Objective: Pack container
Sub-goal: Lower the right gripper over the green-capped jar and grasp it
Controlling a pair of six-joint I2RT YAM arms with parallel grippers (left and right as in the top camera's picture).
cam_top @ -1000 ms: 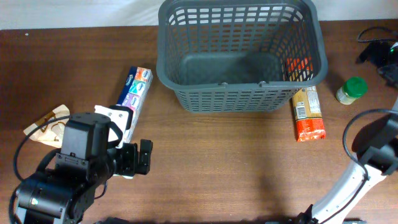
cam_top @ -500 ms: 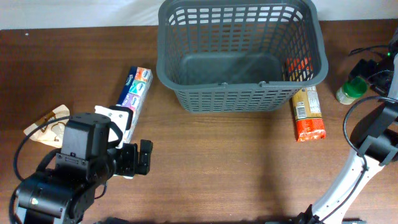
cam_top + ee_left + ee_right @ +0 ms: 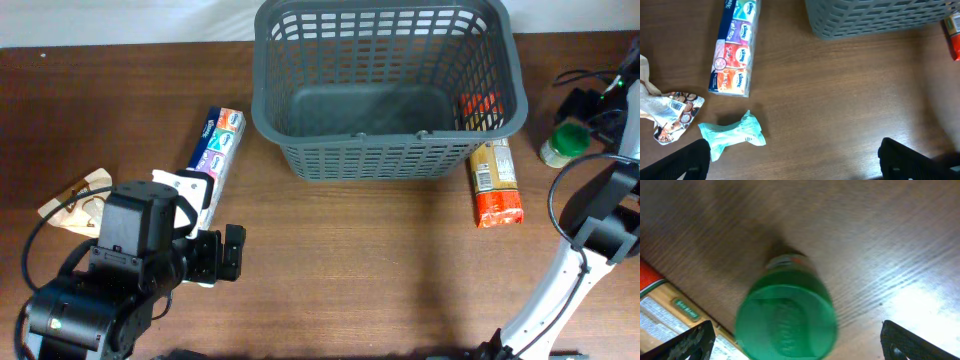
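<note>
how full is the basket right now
Empty. Overhead, the basket shows only bare grey floor; the tissue pack, pasta packet and green-capped jar all sit outside it.

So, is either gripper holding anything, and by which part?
Nothing is held. The left gripper and right gripper are open; the right is above the green-capped jar.
</note>
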